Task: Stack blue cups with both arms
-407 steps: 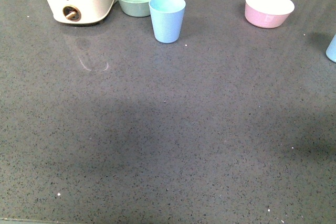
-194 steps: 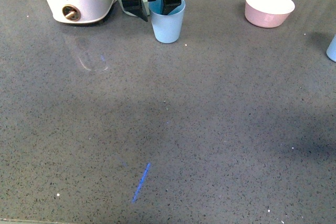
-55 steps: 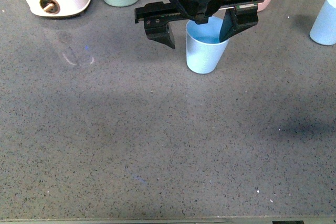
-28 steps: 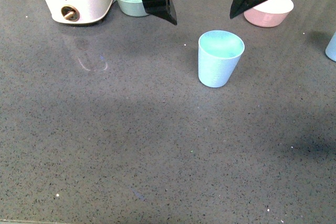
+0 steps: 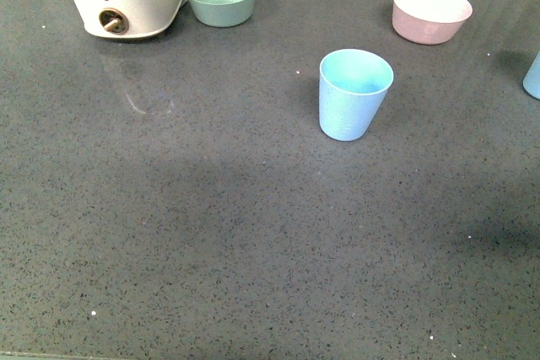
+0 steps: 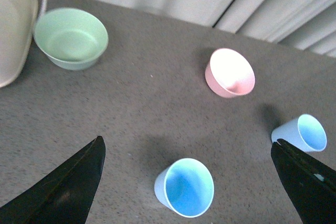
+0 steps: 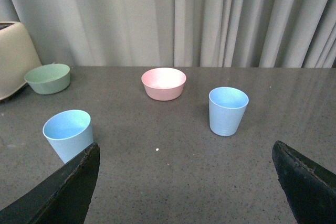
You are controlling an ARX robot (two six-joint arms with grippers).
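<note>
A pale sky-blue matte plastic tumbler (image 5: pixel 355 94) stands upright right of centre on the grey speckled counter (image 5: pixel 211 233). Its twin (image 5: pixel 533 77), also upright, is cropped at the right edge, slightly further back, likely nearer the right arm. The left claw (image 6: pixel 187 141) and right claw (image 7: pixel 185 146) are spread wide, holding nothing.

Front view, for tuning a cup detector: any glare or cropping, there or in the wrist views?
Front view: faint glare patch on the counter, second cup cropped at the edge. Left wrist view: pink bowl washed out inside. Right wrist view: evenly lit, sharp.
</note>
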